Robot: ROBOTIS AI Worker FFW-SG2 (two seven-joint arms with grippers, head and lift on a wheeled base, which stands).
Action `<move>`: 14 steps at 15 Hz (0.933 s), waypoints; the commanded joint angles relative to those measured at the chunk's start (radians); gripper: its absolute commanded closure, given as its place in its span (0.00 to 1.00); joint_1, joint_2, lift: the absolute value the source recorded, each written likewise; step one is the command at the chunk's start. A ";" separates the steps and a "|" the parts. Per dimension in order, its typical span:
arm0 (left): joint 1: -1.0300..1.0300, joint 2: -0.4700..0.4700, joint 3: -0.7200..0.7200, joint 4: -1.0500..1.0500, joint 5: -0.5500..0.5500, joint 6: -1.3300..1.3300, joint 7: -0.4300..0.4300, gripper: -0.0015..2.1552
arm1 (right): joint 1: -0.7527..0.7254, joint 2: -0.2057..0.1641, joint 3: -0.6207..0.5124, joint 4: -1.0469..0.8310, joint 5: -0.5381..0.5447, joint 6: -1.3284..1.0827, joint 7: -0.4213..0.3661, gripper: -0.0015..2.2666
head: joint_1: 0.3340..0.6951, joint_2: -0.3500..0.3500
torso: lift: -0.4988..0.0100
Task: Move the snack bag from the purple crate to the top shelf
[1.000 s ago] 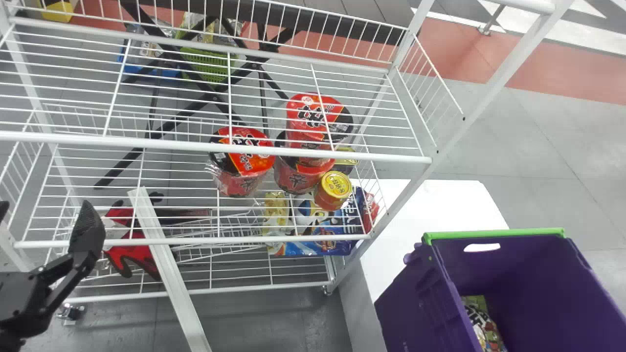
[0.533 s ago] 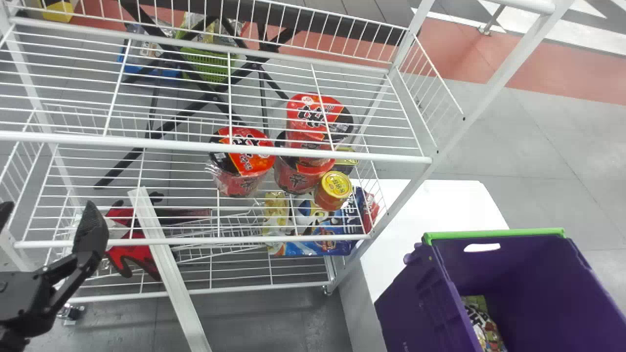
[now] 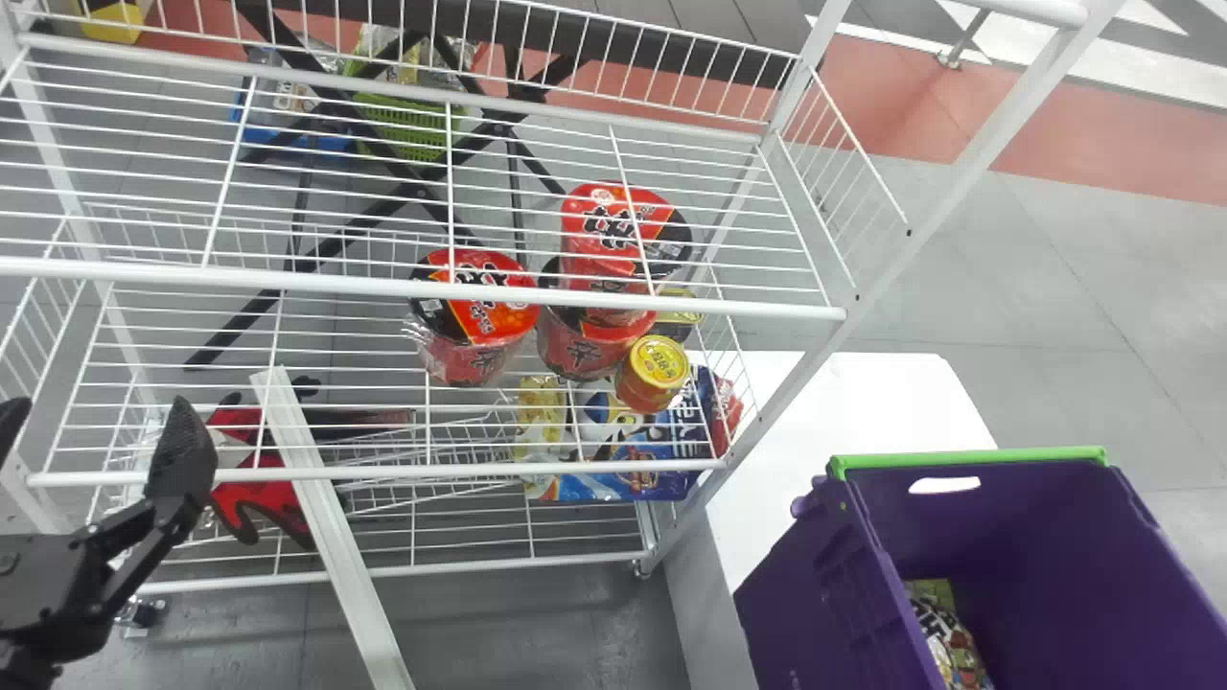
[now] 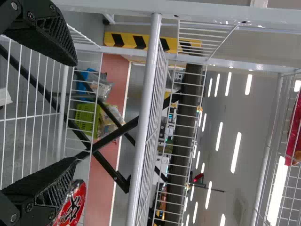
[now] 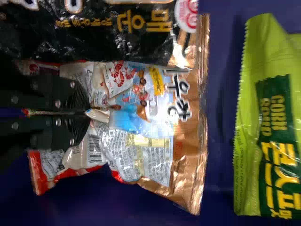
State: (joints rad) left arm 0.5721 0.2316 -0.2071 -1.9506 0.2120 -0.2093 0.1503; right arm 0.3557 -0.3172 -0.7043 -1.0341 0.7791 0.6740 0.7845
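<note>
White table (image 3: 863, 402) and wire rack (image 3: 192, 277) stand on grey floor (image 3: 1054, 287).

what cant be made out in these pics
- Gold snack bag, right wrist view: part lies hidden beneath the black bag, itself cut off by the edge
- Green bag, right wrist view: cut off by the edge
- Packet in the purple crate, head view: bottom edge and crate wall hide the rest
- Red thing, left wrist view: edge cuts it, so what it is can't be told
</note>
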 commanded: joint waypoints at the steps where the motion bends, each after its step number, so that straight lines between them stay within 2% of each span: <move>1: 0.000 0.000 0.000 -0.001 0.000 0.000 0.000 0.05 | 0.011 0.012 -0.024 -0.041 0.000 0.019 0.004 0.89 | 1.00 0.00 | 0.09; 6: 0.000 0.000 0.000 -0.001 -0.003 0.000 0.002 0.05 | 0.016 0.038 -0.064 -0.109 0.000 0.028 0.025 0.89 | 1.00 0.00 | 0.09; 11: 0.000 0.000 0.002 -0.004 -0.003 0.000 0.002 0.05 | 0.040 0.110 -0.139 -0.288 0.000 0.034 0.070 0.91 | 1.00 0.00 | 0.09; 14: 0.000 0.000 0.002 -0.004 -0.003 0.003 0.002 0.05 | 0.042 0.119 -0.152 -0.334 -0.001 0.068 0.088 0.91 | 1.00 0.00 | 0.09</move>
State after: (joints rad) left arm 0.5722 0.2316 -0.2055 -1.9541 0.2085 -0.2085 0.1519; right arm 0.3970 -0.2027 -0.8515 -1.3422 0.7778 0.7160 0.8716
